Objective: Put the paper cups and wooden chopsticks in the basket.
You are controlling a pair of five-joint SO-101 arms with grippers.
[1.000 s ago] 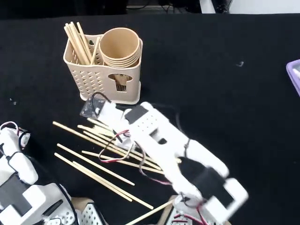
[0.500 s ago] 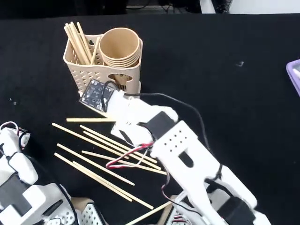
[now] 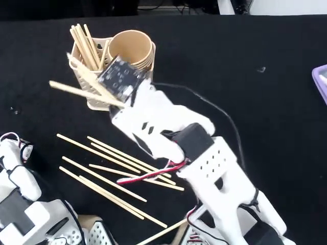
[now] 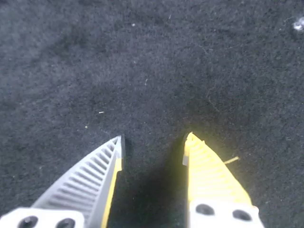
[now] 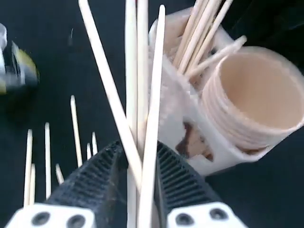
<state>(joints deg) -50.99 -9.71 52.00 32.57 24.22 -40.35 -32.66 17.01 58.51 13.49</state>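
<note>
A beige perforated basket [image 3: 82, 79] stands at the back left, with a stack of paper cups [image 3: 130, 48] in one compartment and several chopsticks [image 3: 84, 46] upright in the other. My right gripper [image 3: 115, 102] is at the basket's front, shut on a few wooden chopsticks [image 3: 76, 88] that fan out to the left across the basket wall. In the right wrist view the held chopsticks [image 5: 137, 95] rise between the jaws of the right gripper [image 5: 137, 156], beside the basket [image 5: 190, 128] and cups [image 5: 256, 95]. Several loose chopsticks [image 3: 112, 168] lie on the black cloth. My left gripper [image 4: 152, 147] is open over bare cloth.
The left arm [image 3: 18, 204] rests at the front left corner. A purple container edge [image 3: 321, 81] shows at the far right. A beige perforated piece [image 3: 97, 232] sits at the front edge near the arm bases. Black cloth stretches to the right of the basket.
My right gripper has risen from the loose pile with a few chopsticks and moved back and left, up against the basket's front. The left arm has stayed put.
</note>
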